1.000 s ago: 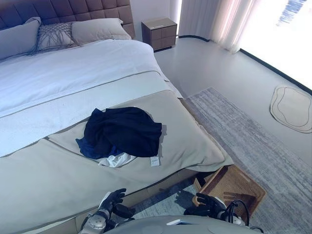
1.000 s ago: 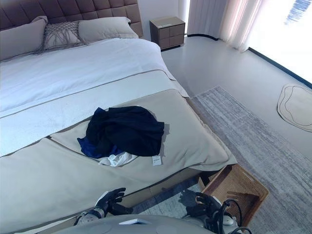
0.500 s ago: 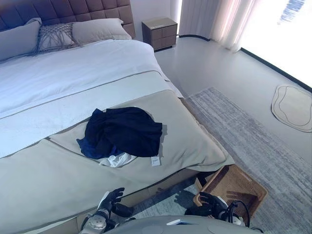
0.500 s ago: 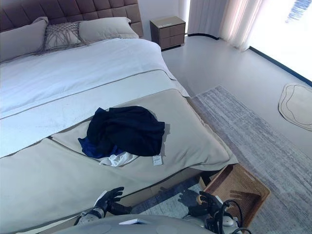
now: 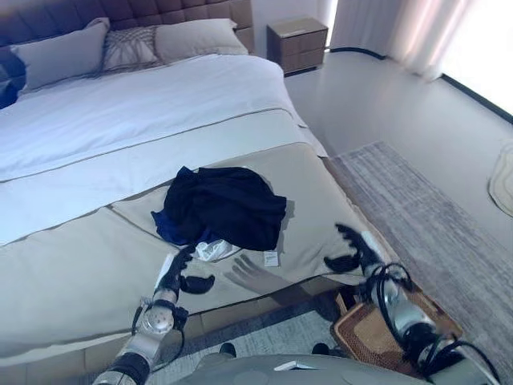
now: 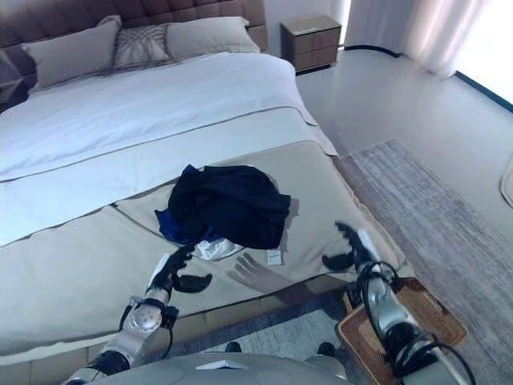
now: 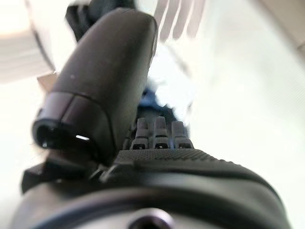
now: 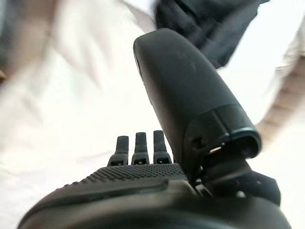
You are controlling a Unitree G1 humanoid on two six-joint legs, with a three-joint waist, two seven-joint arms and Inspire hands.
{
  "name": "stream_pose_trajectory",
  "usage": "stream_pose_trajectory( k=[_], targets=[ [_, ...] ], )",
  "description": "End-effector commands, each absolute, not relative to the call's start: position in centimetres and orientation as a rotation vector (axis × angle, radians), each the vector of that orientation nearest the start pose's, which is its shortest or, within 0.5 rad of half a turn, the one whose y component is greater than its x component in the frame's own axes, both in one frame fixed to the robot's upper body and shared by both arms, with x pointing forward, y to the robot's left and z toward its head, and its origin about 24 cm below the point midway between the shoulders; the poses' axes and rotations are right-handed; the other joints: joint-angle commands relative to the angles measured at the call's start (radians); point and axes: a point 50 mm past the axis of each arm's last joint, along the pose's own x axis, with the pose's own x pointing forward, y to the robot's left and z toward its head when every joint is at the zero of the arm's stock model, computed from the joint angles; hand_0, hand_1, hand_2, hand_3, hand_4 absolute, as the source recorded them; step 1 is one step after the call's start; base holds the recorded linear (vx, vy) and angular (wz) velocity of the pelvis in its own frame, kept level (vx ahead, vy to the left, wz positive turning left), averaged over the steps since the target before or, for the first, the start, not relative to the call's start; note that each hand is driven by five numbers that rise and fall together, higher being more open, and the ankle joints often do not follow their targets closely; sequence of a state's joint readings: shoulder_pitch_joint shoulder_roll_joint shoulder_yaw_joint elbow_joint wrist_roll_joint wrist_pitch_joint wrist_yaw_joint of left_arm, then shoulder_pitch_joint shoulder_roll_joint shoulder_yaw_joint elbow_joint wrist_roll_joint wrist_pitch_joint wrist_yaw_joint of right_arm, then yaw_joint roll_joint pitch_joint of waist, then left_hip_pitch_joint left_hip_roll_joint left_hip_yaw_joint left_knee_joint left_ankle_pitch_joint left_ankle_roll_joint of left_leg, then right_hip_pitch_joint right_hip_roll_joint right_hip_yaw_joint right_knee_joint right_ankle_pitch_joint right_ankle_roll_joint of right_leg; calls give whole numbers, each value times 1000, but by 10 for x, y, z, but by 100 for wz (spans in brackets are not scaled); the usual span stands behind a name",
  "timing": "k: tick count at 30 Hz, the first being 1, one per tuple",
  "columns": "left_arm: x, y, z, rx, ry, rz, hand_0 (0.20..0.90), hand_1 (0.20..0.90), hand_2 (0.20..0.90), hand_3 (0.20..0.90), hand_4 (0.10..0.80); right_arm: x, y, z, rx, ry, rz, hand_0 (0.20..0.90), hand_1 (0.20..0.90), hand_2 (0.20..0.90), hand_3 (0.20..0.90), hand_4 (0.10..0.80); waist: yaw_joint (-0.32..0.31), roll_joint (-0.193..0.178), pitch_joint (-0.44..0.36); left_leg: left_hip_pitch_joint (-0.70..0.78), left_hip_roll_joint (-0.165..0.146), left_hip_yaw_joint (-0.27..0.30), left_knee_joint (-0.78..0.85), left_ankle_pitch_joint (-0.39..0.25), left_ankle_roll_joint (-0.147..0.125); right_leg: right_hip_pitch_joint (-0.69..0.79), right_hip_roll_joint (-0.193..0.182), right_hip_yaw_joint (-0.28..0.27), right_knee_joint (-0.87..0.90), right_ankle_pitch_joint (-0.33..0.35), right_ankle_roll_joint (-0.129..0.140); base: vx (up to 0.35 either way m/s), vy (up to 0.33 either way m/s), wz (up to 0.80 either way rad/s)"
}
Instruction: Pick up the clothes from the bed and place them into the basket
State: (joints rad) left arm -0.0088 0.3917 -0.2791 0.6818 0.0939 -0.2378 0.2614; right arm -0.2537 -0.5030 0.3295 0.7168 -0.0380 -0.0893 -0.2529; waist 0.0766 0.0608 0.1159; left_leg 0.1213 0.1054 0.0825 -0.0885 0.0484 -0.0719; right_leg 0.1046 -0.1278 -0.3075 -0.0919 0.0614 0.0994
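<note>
A pile of dark navy clothes [image 5: 228, 205] with a blue piece and a white piece [image 5: 215, 250] at its near edge lies on the beige bed cover [image 5: 96, 265]. A white tag [image 5: 271, 258] lies beside it. My left hand [image 5: 178, 273] is open and empty over the cover, just short of the pile's near left edge. My right hand [image 5: 356, 248] is open and empty over the bed's near right corner, right of the pile. The brown wicker basket [image 5: 370, 337] stands on the floor under my right arm.
The bed has white sheets [image 5: 144, 112], pillows [image 5: 196, 38] and a dark padded headboard [image 5: 120, 12]. A brown nightstand [image 5: 297, 44] stands at the far right. A grey rug [image 5: 433, 233] covers the floor to the right of the bed.
Both hands have risen from low in front of me and reached out over the bed's near edge towards the clothes. The camera has shifted, so the bed sits further right.
</note>
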Motion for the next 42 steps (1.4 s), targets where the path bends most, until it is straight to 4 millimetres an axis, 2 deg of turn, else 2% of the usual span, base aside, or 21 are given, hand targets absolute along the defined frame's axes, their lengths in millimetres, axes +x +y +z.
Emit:
stream_pose_trajectory(
  k=[1,3,6,8,10,11,12,13,14,18,21,23,27,36,42],
  targets=[
    [268,235,0,785,56,80,900,900,900,900,800,339,-228,64,-745,15,-159,900,900,900,900,800,41,-37,71,-109,-104,-45,32,-55,49,-95,40,35,181,-141,-49,-326,3,31],
    [285,230,20,765,-26,98,900,900,900,900,800,361,-224,99,-748,-62,-223,900,900,900,900,800,61,-24,124,-167,-107,-71,46,-37,46,-152,37,15,227,-154,-62,-310,-7,38],
    [299,222,44,676,-108,91,900,900,900,900,800,374,-229,133,-752,-144,-320,900,900,900,900,800,97,-18,184,-246,-114,-88,91,-30,42,-215,26,-18,280,-174,-76,-246,-51,44],
    [301,218,60,628,-176,78,900,900,900,900,800,379,-235,160,-765,-199,-386,900,900,900,900,800,131,-20,243,-349,-120,-82,225,-48,36,-288,-12,-54,380,-195,-86,-234,-60,41],
    [297,216,63,556,-190,88,900,900,900,900,800,381,-240,171,-771,-213,-406,900,900,900,900,800,151,-18,272,-407,-127,-85,333,-78,40,-335,-47,-76,475,-217,-99,-87,15,31],
    [294,216,63,530,-194,91,900,900,900,900,800,381,-241,173,-784,-215,-411,900,900,900,900,800,160,-17,281,-428,-133,-87,378,-95,43,-349,-60,-85,514,-230,-107,56,13,35],
    [291,214,62,509,-194,91,900,900,900,900,800,382,-242,175,-788,-211,-414,900,900,900,900,800,170,-18,291,-439,-140,-92,432,-144,41,-354,-73,-79,563,-271,-108,81,12,29],
    [290,214,62,497,-199,95,900,900,900,900,800,383,-243,176,-786,-208,-415,900,900,900,900,800,173,-17,295,-448,-142,-92,451,-153,44,-361,-78,-81,580,-277,-111,73,37,32],
    [287,211,64,467,-209,87,900,900,900,900,800,385,-247,181,-782,-197,-419,900,900,900,900,800,188,-9,309,-485,-150,-89,519,-182,51,-387,-99,-91,654,-303,-122,-15,66,26],
    [284,200,71,414,-247,38,900,900,900,900,800,392,-255,190,-784,-158,-440,900,900,900,900,800,214,10,332,-564,-174,-74,674,-252,78,-444,-142,-108,808,-360,-149,10,64,22],
    [283,196,75,394,-265,19,900,900,900,900,800,395,-257,197,-801,-146,-444,900,900,900,900,800,220,18,343,-597,-180,-65,750,-288,95,-479,-160,-103,882,-387,-159,14,49,10],
    [283,194,79,380,-281,9,900,900,900,900,800,400,-255,208,-778,-137,-443,900,900,900,900,800,229,23,354,-635,-189,-59,835,-324,119,-524,-178,-95,969,-417,-167,10,57,7],
    [284,195,87,302,-294,5,900,900,900,900,800,407,-257,223,-743,-87,-447,900,900,900,900,800,241,32,369,-729,-209,-52,1018,-398,144,-624,-204,-65,1119,-470,-176,6,11,0],
    [278,193,97,274,-349,0,900,900,900,900,800,406,-279,244,-804,16,-470,900,900,900,900,800,237,58,401,-895,-213,-51,1276,-477,164,-806,-201,5,1327,-537,-180,-28,8,3],
    [276,197,99,285,-368,1,900,900,900,900,800,404,-289,249,-818,66,-465,900,900,900,900,800,236,62,404,-949,-206,-58,1343,-497,169,-866,-194,18,1388,-553,-179,-47,-34,-2]
  ],
)
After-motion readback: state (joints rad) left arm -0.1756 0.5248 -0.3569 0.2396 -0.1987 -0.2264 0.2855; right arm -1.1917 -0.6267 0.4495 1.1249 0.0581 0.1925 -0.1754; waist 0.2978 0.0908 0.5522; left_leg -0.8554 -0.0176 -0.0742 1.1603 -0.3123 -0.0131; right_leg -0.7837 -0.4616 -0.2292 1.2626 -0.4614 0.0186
